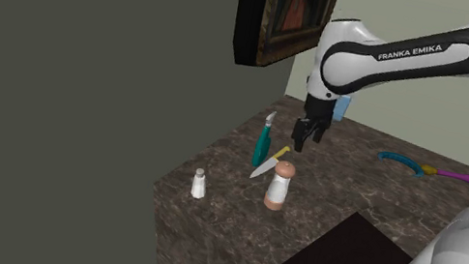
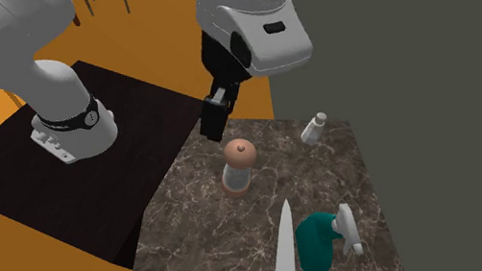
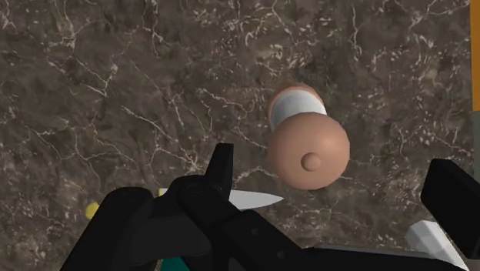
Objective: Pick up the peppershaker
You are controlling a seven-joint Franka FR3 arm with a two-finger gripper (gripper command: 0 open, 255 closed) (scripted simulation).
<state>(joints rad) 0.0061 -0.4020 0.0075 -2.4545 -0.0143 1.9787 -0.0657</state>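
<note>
- The all-black two-finger gripper [image 1: 303,141] hangs above the counter with its fingers [image 3: 221,165] spread apart, clasping nothing.
- The peppershaker [image 1: 280,185], a cylinder with a round pale-brown cap and a white band, stands upright on the dark veined stone counter [image 1: 226,228]. It is below the gripper and apart from it.
- In the wrist view it sits between the spread fingers, untouched.
- A yellow-handled knife [image 2: 287,253] lies near it, beside a teal spray bottle [image 2: 315,243].
- A small white shaker [image 2: 314,127] stands apart, near the counter's edge.
</note>
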